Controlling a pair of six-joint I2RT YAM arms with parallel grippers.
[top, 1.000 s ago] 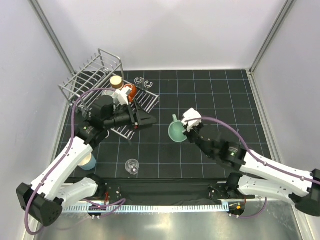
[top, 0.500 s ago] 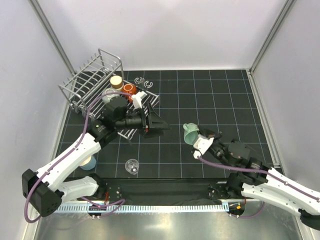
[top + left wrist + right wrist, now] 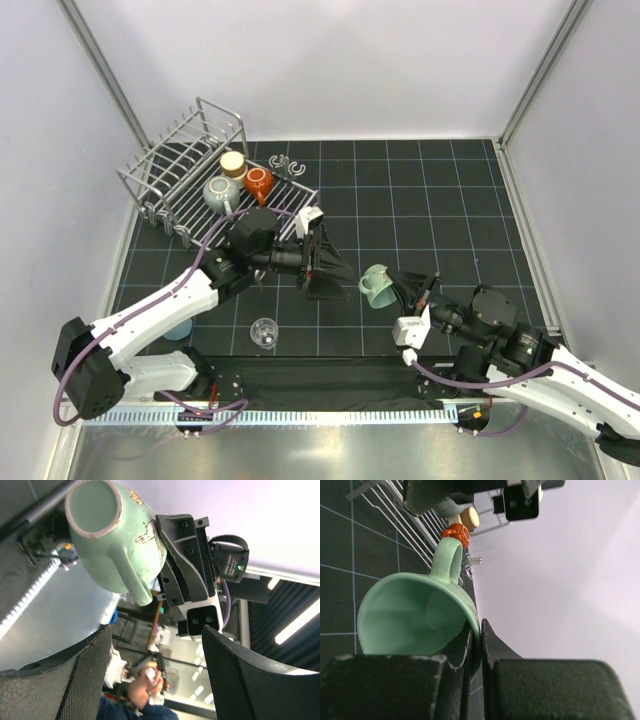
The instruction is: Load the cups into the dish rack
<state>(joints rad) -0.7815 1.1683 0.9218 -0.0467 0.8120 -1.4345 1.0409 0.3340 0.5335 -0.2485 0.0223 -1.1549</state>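
Note:
My right gripper (image 3: 400,290) is shut on the rim of the mint green cup (image 3: 375,285) and holds it tilted above the mat; in the right wrist view the fingers (image 3: 480,645) pinch the cup wall (image 3: 410,615). My left gripper (image 3: 333,280) is open and empty just left of that cup, pointing at it; the left wrist view shows the cup (image 3: 115,535) beyond its spread fingers (image 3: 75,680). The dish rack (image 3: 175,165) at the back left holds a grey mug (image 3: 221,192), an orange-red cup (image 3: 258,181) and a beige cup (image 3: 233,162).
A clear glass (image 3: 264,332) stands near the front edge. A light blue cup (image 3: 178,326) is partly hidden under the left arm. Small grey clips (image 3: 285,165) lie right of the rack. Walls close in on three sides.
My left gripper has swung right, away from the rack and toward the mint cup. My right gripper has drawn the mint cup back toward the near edge, tilted and raised.

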